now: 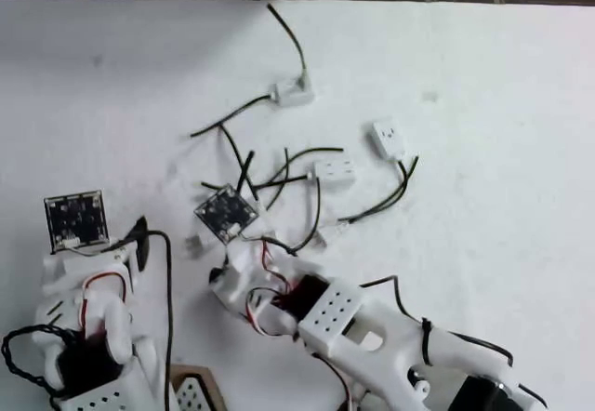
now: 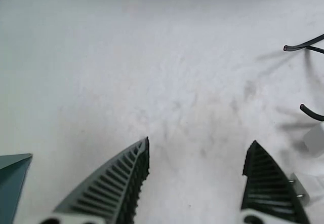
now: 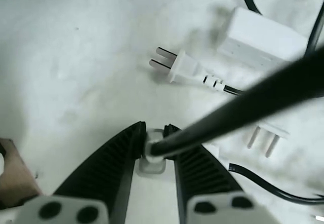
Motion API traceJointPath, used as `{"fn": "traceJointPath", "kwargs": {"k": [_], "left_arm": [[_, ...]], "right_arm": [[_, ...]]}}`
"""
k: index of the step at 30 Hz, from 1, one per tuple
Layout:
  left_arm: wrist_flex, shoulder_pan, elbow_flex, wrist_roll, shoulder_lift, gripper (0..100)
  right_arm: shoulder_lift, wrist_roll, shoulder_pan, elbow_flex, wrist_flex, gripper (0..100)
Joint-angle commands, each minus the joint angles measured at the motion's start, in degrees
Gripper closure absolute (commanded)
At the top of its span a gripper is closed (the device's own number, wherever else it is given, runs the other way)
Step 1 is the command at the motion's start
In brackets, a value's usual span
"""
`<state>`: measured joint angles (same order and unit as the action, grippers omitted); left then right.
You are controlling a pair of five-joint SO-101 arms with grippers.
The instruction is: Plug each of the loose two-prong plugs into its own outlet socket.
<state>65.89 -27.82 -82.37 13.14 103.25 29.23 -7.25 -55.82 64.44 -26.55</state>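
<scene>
Our right gripper (image 3: 156,144) clamps a plug (image 3: 151,167) by its light, hard body, low over the table (image 3: 76,57); we expect its stiff cord (image 3: 243,107) to tug. Our left gripper (image 2: 197,152) hangs spread, empty.

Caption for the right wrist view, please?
Right tool shut on a white plug; another plug lies near an outlet.

No text, label, brand, number or sign is legible; the white socket block (image 1: 335,172) at centre of the high view shows plain faces; the dark square board (image 1: 75,220) at lower left shows component patterns only; the loose plug (image 3: 185,67) in the right wrist view carries no readable marking.
</scene>
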Motion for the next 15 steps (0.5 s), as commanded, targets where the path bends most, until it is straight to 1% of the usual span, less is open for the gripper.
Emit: {"fn": "traceJointPath", "kwargs": {"k": [1, 8, 15], "left_arm": [[-1.32, -0.57, 0.09, 0.35, 0.48, 70], [-1.32, -0.57, 0.09, 0.35, 0.48, 70], [-1.32, -0.57, 0.09, 0.35, 0.48, 70]], "right_arm": [[-0.75, 0.26, 0.84, 0.62, -2.51, 98.1], [-0.75, -0.18, -3.82, 0.62, -5.49, 98.1], [-1.27, -0.18, -3.74, 0.62, -5.14, 98.1]]}}
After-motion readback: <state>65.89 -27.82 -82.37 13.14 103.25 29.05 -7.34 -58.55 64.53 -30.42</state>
